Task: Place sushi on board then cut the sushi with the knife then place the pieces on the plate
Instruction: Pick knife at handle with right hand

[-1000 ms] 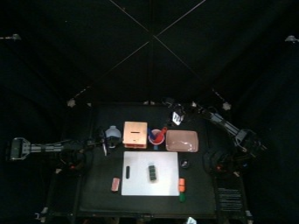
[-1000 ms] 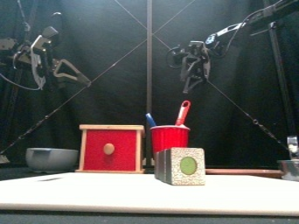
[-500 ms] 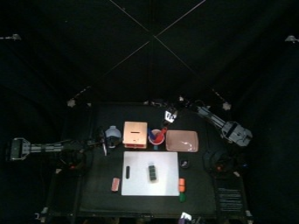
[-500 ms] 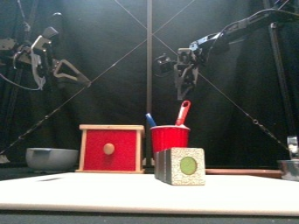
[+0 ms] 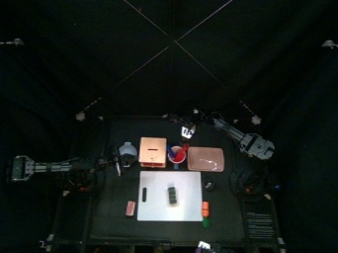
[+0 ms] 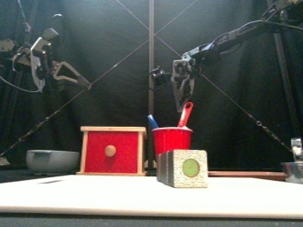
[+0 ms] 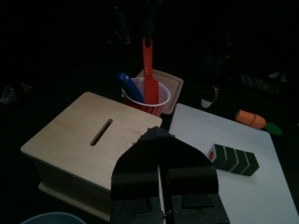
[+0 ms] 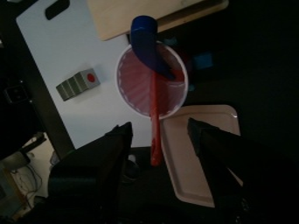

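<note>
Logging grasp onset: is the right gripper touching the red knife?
Apart. The right wrist view shows the red knife between the right gripper's open jaws, gaps either side.

The red toy knife (image 8: 156,122) stands in the red cup (image 8: 152,79), handle up and leaning. It sits in line with the gap between the right gripper's (image 8: 158,127) spread jaws, below them and apart from both. The blue knife (image 8: 145,39) leans at the cup's rim farthest from those jaws. The pink plate (image 8: 201,162) lies flat just beside the cup, under one jaw. The sushi roll (image 7: 233,158) — dark green blocks joined in a row — lies on the white board (image 7: 251,188), ahead of the left gripper's (image 7: 156,136) closed jaws and off to one side.
</note>
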Motion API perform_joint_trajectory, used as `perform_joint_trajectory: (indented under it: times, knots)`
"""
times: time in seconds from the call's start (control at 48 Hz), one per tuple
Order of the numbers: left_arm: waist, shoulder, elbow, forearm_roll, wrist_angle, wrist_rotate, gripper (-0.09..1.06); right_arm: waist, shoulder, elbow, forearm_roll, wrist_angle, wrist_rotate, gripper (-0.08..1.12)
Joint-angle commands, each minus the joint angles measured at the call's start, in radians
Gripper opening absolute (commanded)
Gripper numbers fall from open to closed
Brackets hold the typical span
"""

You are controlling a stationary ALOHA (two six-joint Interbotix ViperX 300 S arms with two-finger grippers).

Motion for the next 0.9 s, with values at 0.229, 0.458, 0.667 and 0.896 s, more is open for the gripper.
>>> perform_joint_trajectory:
  times: [0.229,0.458,0.667,0.896]
  knots:
    - [0.003,0.003,-0.006,-0.002,-0.003,0.003,-0.02,0.021,-0.023,0.038,-0.031,-0.003,0.000,0.87]
    - [0.003,0.003,-0.005,-0.002,-0.003,0.003,-0.02,0.034,-0.017,0.060,-0.037,-0.002,0.000,0.87]
    - [0.003,0.003,-0.002,-0.002,-0.003,0.002,-0.02,0.035,-0.005,0.058,-0.040,-0.002,0.000,0.87]
    - [0.003,0.003,0.002,0.000,-0.003,0.002,-0.02,0.040,0.008,0.061,-0.040,-0.002,0.000,0.85]
